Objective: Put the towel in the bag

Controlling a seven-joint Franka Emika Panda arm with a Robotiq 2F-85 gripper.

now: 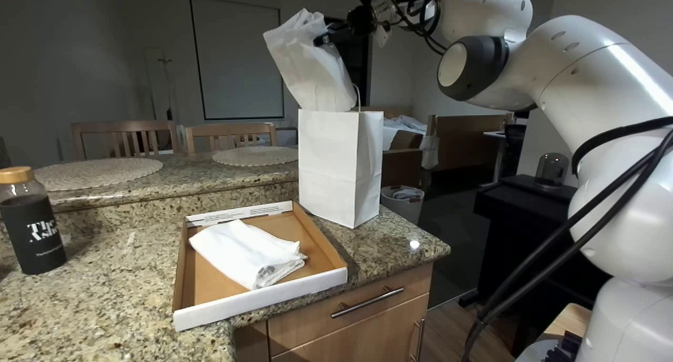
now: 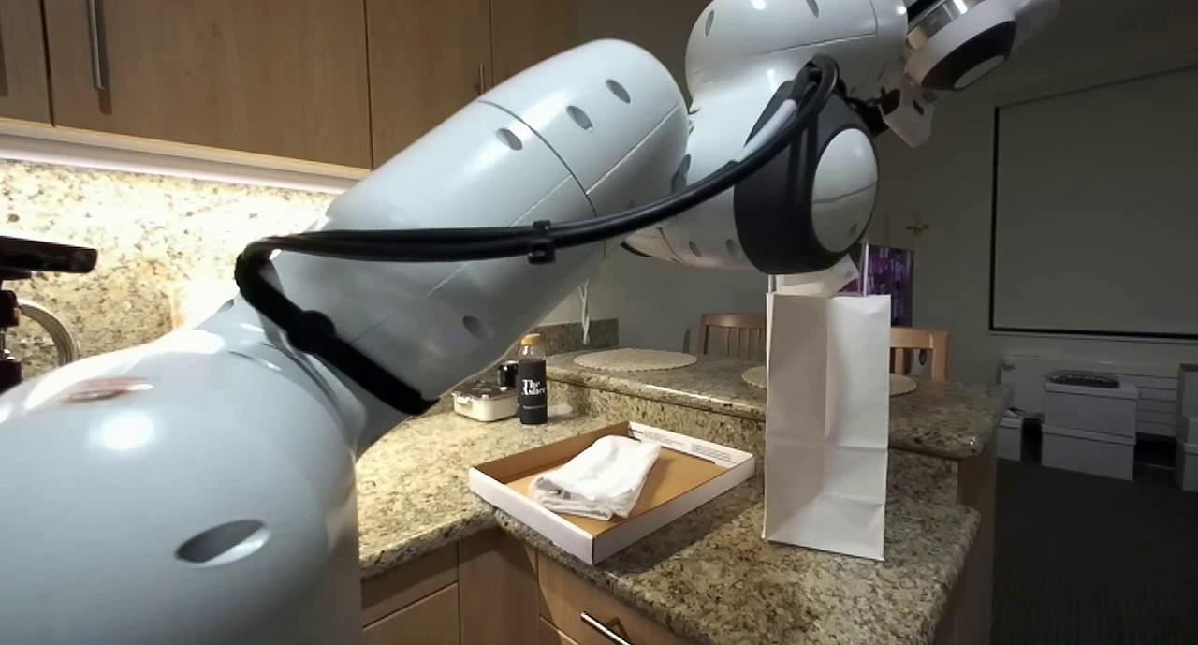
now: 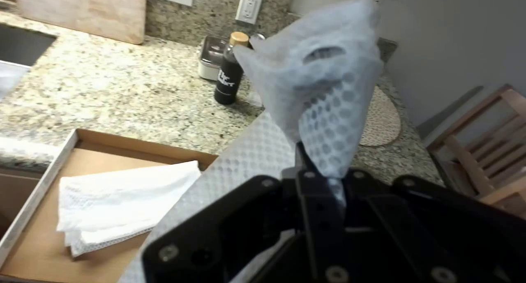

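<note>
My gripper (image 1: 322,38) is shut on a white dimpled towel (image 1: 315,73) and holds its upper end above the white paper bag (image 1: 331,165). In the wrist view, the towel (image 3: 333,123) is pinched between the fingers (image 3: 322,176). The bag stands upright on the counter corner and also shows in an exterior view (image 2: 828,420). The towel's lower end (image 2: 814,282) goes behind the bag's rim in both exterior views; how deep it sits inside is hidden. A folded white towel (image 1: 250,251) lies in the shallow cardboard box (image 1: 320,241), also seen in the wrist view (image 3: 127,201).
The box lies beside the bag on the granite counter (image 1: 121,293). A dark bottle (image 1: 32,228) and a lidded container (image 2: 484,402) stand farther along the counter. A raised ledge with round placemats (image 1: 256,156) runs behind the bag. The counter edge is close to the bag.
</note>
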